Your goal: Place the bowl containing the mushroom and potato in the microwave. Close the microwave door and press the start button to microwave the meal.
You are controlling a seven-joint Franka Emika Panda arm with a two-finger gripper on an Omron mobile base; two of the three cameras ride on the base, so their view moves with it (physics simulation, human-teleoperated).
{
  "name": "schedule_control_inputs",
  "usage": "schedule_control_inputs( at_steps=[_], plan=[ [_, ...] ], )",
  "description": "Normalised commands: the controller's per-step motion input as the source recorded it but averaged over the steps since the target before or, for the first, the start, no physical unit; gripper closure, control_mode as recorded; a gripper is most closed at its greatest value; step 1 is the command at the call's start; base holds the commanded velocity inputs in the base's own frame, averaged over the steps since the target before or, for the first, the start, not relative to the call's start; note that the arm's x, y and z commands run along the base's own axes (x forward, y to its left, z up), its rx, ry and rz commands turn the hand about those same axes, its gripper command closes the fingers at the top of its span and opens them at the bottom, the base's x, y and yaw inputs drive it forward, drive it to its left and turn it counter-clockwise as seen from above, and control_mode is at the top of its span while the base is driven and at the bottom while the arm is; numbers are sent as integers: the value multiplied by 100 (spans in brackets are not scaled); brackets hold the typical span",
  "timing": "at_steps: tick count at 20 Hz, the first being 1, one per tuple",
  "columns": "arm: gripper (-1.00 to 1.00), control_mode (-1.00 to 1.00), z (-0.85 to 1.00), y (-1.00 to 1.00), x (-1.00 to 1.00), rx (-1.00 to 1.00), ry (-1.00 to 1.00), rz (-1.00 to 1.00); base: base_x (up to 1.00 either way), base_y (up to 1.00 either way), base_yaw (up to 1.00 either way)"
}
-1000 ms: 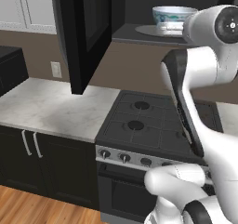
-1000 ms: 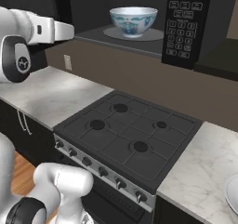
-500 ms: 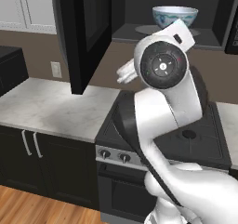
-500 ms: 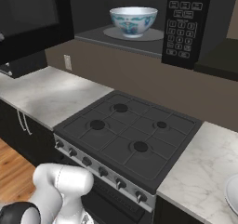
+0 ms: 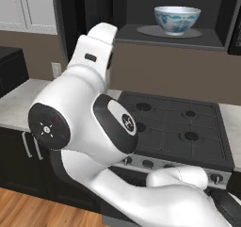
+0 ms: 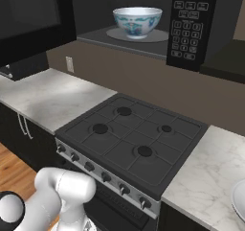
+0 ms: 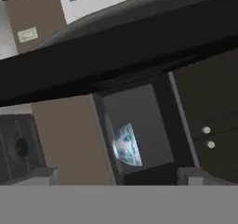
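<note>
Arm swung left since earlier; bowl (image 6: 137, 21) upright on microwave (image 6: 191, 26) turntable; pincer released.

White arm (image 5: 89, 127) folded close to the camera, fingers (image 7: 46, 174) apparently spread

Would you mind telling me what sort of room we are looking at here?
A home kitchen, rendered: a four-burner stove set in a marble counter, with an open microwave above holding a bowl.
</note>
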Motion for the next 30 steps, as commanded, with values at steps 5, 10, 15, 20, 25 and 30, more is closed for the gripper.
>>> schedule_control_inputs(
  at_steps=[5,10,15,20,25,30],
  plan=[
    [-100,-100,-18,80,16,-32,0,-3,0,0,0],
    [-100,-100,-65,37,4,-21,-7,-1,0,0,0],
    [-100,-100,-41,4,39,-6,-7,-5,0,0,0],
    [-100,-100,-8,11,55,0,-6,-8,0,0,0],
    [-100,-100,0,61,45,-2,-9,-14,0,0,0],
    [-100,-100,0,43,39,0,-3,-23,0,0,0]
  ],
)
